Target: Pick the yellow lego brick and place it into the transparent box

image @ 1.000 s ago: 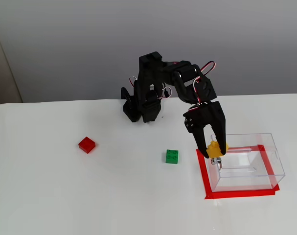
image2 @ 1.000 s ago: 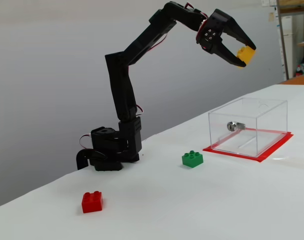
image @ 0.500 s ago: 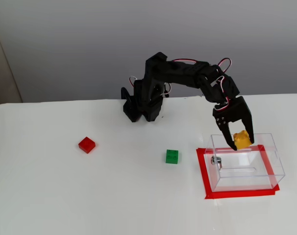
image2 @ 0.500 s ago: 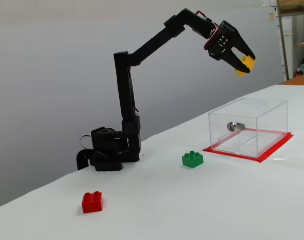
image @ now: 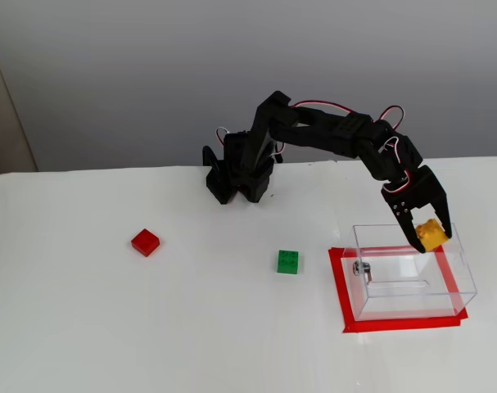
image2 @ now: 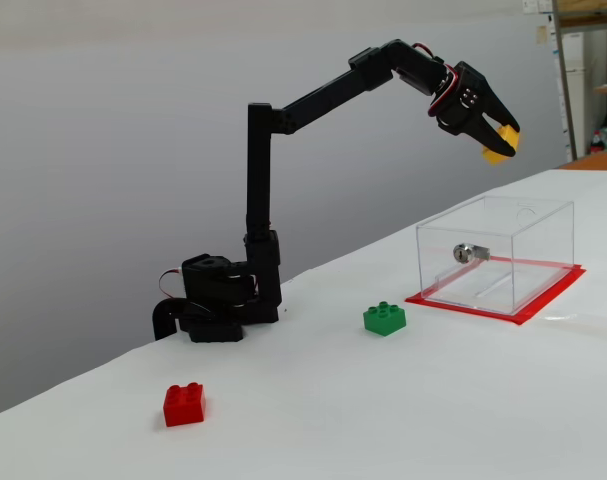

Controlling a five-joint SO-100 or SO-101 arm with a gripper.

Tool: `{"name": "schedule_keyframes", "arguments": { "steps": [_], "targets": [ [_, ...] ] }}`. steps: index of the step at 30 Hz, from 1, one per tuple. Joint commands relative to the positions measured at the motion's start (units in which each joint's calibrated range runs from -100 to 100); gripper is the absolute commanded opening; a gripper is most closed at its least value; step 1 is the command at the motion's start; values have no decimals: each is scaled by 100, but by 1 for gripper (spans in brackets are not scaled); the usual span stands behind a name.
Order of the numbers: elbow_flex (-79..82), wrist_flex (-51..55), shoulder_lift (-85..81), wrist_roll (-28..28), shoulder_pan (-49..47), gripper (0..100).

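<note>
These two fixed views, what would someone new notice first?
Most striking is the black arm's pincer shut on the small yellow lego brick, held high above the clear plastic transparent box, which sits on a red tape outline at the right of both fixed views. On the white table a small green studded brick lies left of the box, and a red brick farther left.
</note>
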Motion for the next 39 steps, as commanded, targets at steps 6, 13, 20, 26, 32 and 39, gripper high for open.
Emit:
{"name": "schedule_keyframes", "arguments": {
  "steps": [6, 13, 20, 26, 32, 39],
  "targets": [
    [-116, -83, -40, 12, -24, 8],
    [-116, -83, -48, 12, -2, 8],
    [-125, -83, -57, 7, 13, 20],
    [-116, -83, -40, -3, 57, 21],
    [-107, -83, -40, -9, 94, 21],
    [-107, -83, -40, 7, 102, 21]
  ]
}}
